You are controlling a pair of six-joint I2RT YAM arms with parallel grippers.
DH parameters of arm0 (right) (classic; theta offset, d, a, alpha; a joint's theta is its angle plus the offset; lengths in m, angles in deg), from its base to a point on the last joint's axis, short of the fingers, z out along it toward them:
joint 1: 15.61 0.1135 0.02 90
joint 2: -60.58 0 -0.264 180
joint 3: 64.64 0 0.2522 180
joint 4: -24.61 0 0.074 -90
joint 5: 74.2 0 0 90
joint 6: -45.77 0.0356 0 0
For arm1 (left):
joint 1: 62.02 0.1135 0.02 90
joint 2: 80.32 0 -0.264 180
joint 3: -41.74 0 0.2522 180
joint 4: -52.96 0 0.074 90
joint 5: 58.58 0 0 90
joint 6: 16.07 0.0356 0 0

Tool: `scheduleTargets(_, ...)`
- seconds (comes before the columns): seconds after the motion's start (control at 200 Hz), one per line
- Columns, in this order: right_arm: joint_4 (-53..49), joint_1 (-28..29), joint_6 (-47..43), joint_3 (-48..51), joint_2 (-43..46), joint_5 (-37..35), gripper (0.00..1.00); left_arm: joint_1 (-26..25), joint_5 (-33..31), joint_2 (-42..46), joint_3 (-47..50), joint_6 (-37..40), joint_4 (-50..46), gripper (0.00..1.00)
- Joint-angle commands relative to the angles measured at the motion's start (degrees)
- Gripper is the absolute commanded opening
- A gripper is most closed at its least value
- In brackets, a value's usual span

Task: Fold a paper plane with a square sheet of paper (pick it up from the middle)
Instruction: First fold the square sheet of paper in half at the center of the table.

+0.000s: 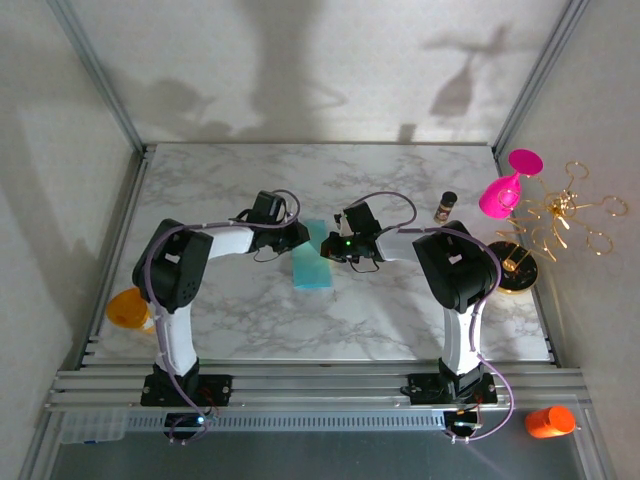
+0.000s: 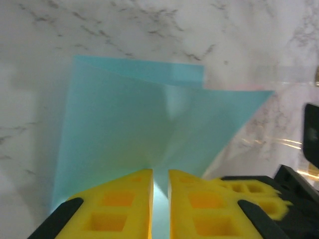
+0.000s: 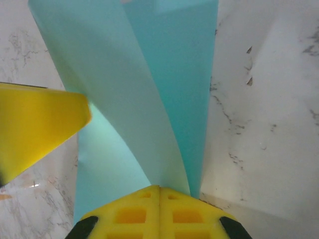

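Observation:
The square sheet of paper (image 1: 312, 264), teal-blue, lies mid-table, partly folded, with one flap lifted. My right gripper (image 1: 329, 248) comes in from the right and is shut on the sheet's edge. In the right wrist view the sheet (image 3: 149, 99) curls up and away from my right gripper (image 3: 159, 187). My left gripper (image 1: 300, 238) is at the sheet's left side. In the left wrist view its jaws (image 2: 160, 172) stand a narrow slit apart over the sheet (image 2: 124, 124), with paper showing through the slit. One left finger (image 3: 40, 124) shows in the right wrist view. A paper plane is out of view.
A pink goblet (image 1: 505, 190), a small dark bottle (image 1: 445, 206) and a gold wire stand (image 1: 560, 215) on a black round base (image 1: 515, 268) stand at the right. An orange object (image 1: 128, 308) sits at the table's left edge, another (image 1: 550, 421) by the near rail.

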Motion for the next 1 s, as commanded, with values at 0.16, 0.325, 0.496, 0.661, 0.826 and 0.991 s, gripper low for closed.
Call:
scheduleTargets(0.16,-16.69,-1.34,-2.42,5.99,-8.62,-17.46,0.01,3.12,-7.04,-3.04,-0.06,1.67,-1.27,0.16)
scheduleTargets(0.325,-17.39,-1.62,-2.90,6.26,-8.51,-18.95,0.01,5.23,-9.97,-3.38,-1.67,3.89,-3.49,0.16)
scheduleTargets(0.496,-17.46,-1.92,-3.29,6.26,-8.46,-19.58,0.00,7.90,-11.34,-4.01,-4.05,6.43,-5.57,0.15)
scheduleTargets(0.661,-17.35,-2.04,-3.42,5.93,-8.33,-19.49,0.00,8.84,-9.11,-2.79,-5.80,7.99,-6.24,0.15)
scheduleTargets(0.826,-17.72,-2.01,-3.47,5.32,-8.28,-19.33,0.00,5.93,-8.71,3.48,-4.67,6.80,-5.63,0.16)
scheduleTargets(0.991,-18.11,-2.16,-3.56,4.94,-8.64,-19.38,0.00,2.89,-4.84,2.18,-4.65,4.13,-3.09,0.16)
